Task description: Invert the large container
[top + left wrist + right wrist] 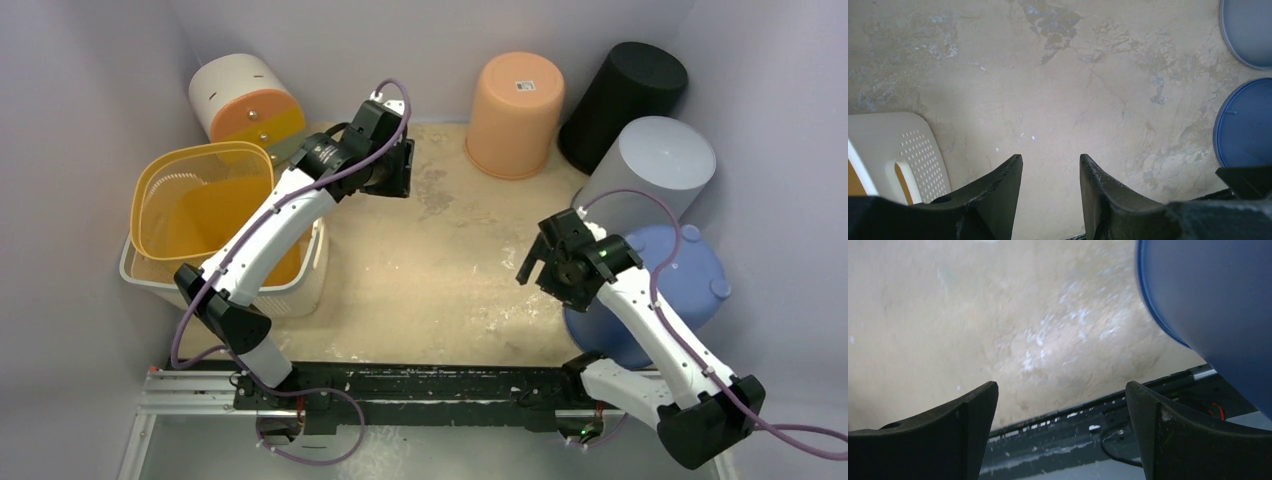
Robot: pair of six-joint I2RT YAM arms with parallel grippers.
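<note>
The large container, a wide blue tub [690, 275], stands bottom up at the table's right edge, small knobs showing on its upturned base. It also shows as the blue tub [1245, 125] at the right of the left wrist view and as the blue tub [1213, 305] at the upper right of the right wrist view. My right gripper [535, 262] hangs just left of it, open and empty [1062, 387], apart from its wall. My left gripper [400, 170] is open and empty over bare table [1050, 160] at the back centre.
A yellow bin [200, 195] sits tilted in a white perforated basket [300, 290] at the left. A white and orange cylinder [245, 100], an upturned orange bucket [515, 115], a black bin [625, 100] and a grey bin [650, 170] line the back and right.
</note>
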